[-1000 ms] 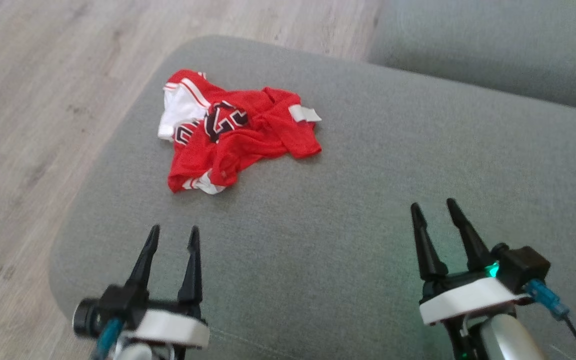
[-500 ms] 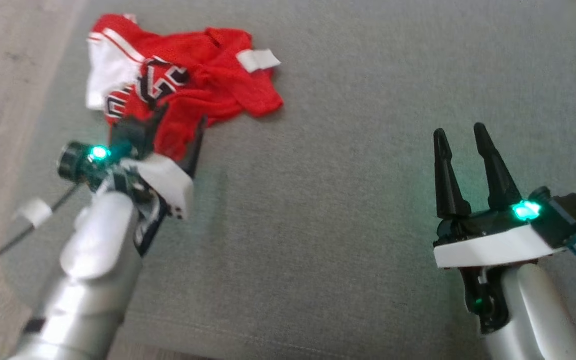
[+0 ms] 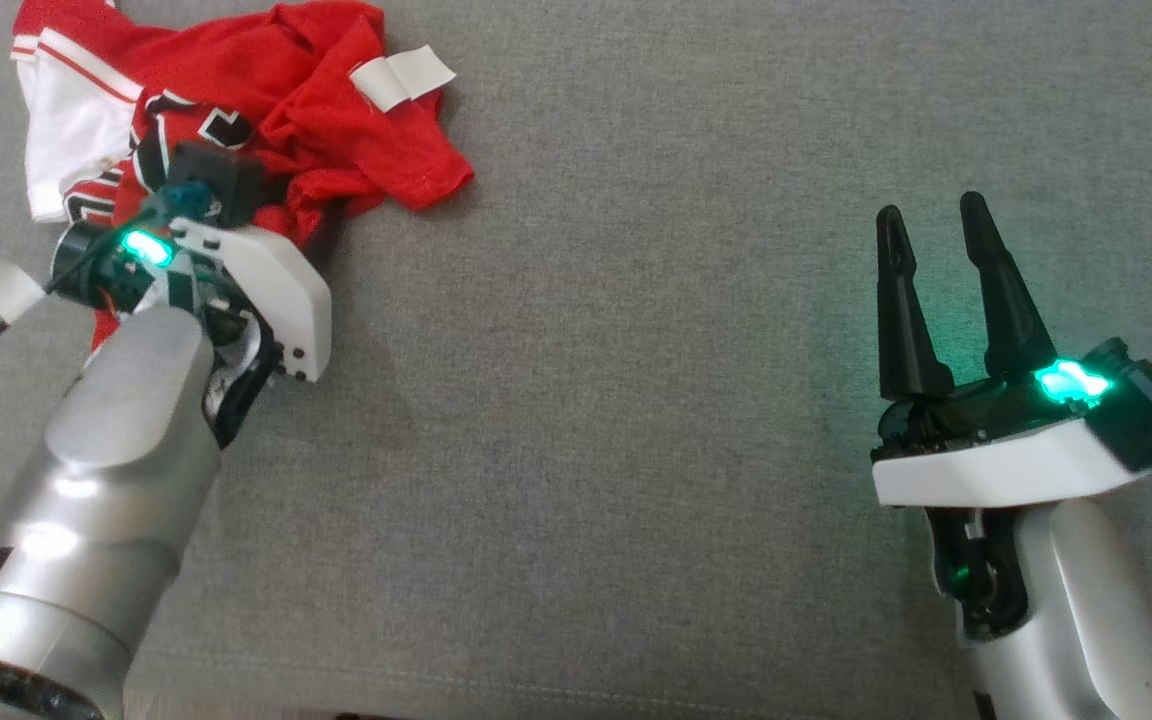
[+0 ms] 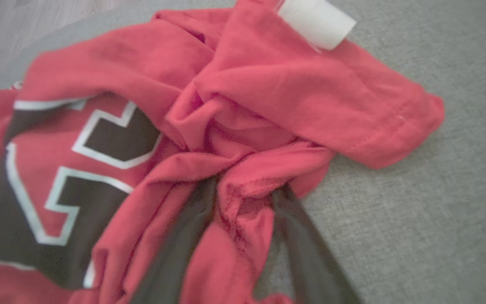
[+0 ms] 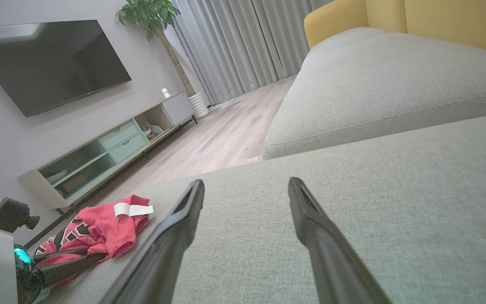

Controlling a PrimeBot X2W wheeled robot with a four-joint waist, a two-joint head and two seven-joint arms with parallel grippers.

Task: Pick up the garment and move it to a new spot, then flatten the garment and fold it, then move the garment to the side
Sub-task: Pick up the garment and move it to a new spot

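Red garment (image 3: 336, 150): a shirt, all crumpled in a heap. It lies on the sofa, far over on the robot's left side.
Grey sofa cushion (image 3: 636, 400): soft, wide and flat. The shirt sits near its rounded edge.
Print (image 4: 78, 169): big black shapes with white lines round them, on the front of the shirt.
White tag (image 3: 403, 77): a small strip that sticks out from the top of the red heap.
White part (image 3: 61, 130): a white patch of the shirt with red stripes, on the far left side of the heap.
Left end effector (image 4: 247, 188): down in the near edge of the shirt. Its two dark fingers stand a little apart, with a bumpy fold of red cloth between them. I cannot tell if they are squeezing the fold.
Right end effector (image 3: 931, 205): its two fingers are spread wide with nothing between them. It is over bare grey cushion, well apart from the shirt.
Green lights (image 3: 143, 247): one glows on each wrist.
Room: the right wrist view shows a dark TV (image 5: 49, 63) on the wall, a low cabinet (image 5: 99, 156) under it, a leafy plant (image 5: 146, 12), grey curtains (image 5: 243, 38), a wood floor (image 5: 222, 135) and a yellow sofa back (image 5: 437, 21).
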